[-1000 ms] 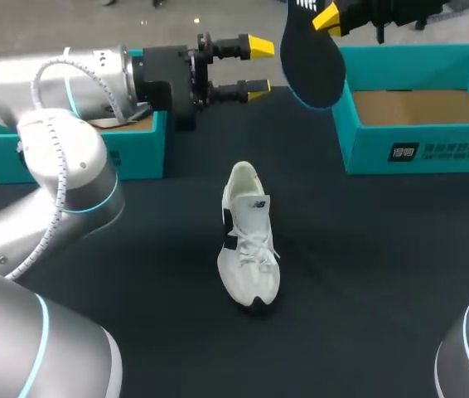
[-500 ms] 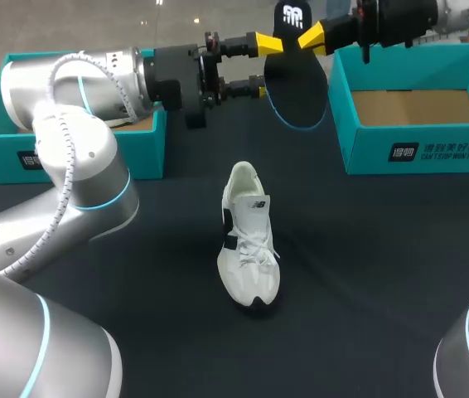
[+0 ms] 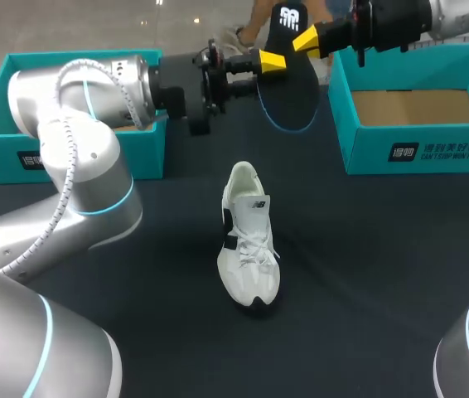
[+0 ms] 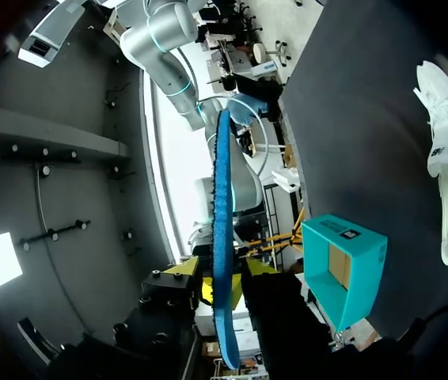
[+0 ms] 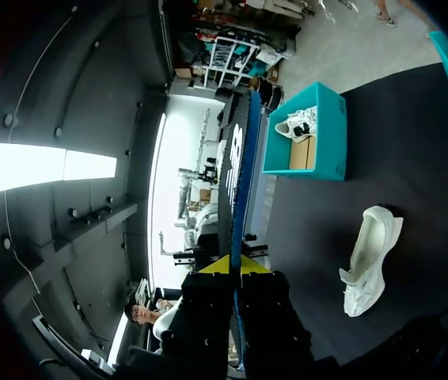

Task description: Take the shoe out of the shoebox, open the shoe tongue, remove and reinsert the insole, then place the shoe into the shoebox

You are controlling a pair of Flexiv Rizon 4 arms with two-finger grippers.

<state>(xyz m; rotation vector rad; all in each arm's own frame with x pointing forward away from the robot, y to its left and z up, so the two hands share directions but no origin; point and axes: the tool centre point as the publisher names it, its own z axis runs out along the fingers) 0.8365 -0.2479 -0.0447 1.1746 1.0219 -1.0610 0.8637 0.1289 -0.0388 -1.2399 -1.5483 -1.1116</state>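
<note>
The white shoe [image 3: 249, 240] stands upright on the dark table, toe toward the front; it also shows in the wrist views [image 4: 446, 174] [image 5: 366, 261]. The black insole [image 3: 292, 91] with a blue edge hangs above the table's far side. My right gripper [image 3: 307, 40] is shut on its heel end, and in the right wrist view the insole [image 5: 236, 158] rises edge-on from that gripper [image 5: 230, 265]. My left gripper [image 3: 269, 65] straddles the insole's side, open, with one finger on each face. In the left wrist view the insole [image 4: 222, 198] stands between that gripper's [image 4: 224, 281] tips.
An open teal shoebox [image 3: 417, 149] stands at the back right, its brown floor bare. A second teal box [image 3: 2, 157] sits at the back left behind my left arm, and in the right wrist view it [image 5: 323, 170] holds another white shoe.
My left gripper has moved right to the insole and narrowed its fingers around it. My right gripper has shifted the insole left and slightly lower. The shoe has not moved.
</note>
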